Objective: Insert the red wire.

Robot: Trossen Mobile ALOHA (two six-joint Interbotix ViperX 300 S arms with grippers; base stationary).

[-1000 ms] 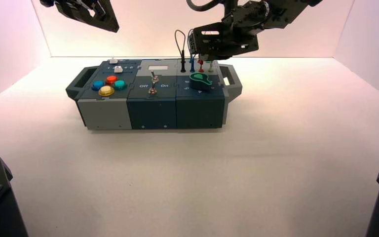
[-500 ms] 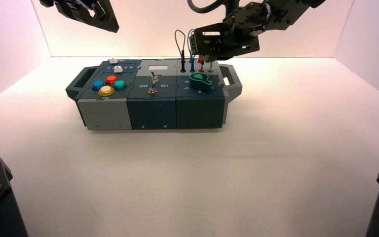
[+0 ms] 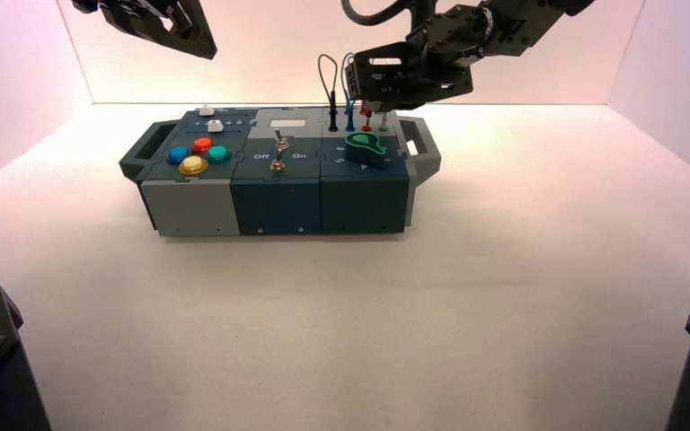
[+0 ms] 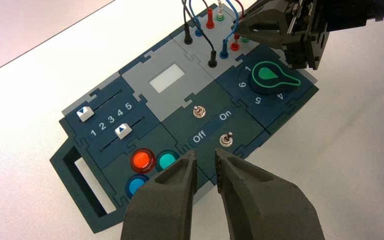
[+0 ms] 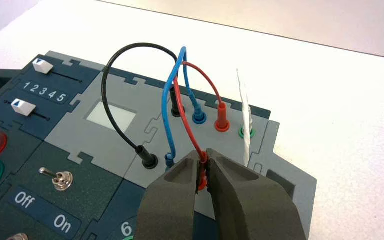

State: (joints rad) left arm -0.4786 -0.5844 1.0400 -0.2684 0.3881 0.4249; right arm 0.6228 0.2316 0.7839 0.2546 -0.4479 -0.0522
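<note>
Right claw (image 5: pixel 203 172) is pinched on one red plug of the red wire (image 5: pixel 200 80) at the box's (image 3: pixel 278 202) wire-socket corner, beside the green knob (image 4: pixel 271 77); whether that plug is seated can't be told, since the fingers (image 5: pixel 240 200) cover it. The wire's other red plug (image 5: pixel 222 120) stands in its socket in the far row, between the blue plug and the white lead (image 5: pixel 245 117). The black wire (image 5: pixel 115 80) and blue wire (image 5: pixel 169 110) loop just beside it, both plugged in. Left claw (image 4: pixel 206 167) hovers slightly spread over the box's toggle-switch edge, holding nothing. The box sits on the white bench (image 3: pixel 503 269).
</note>
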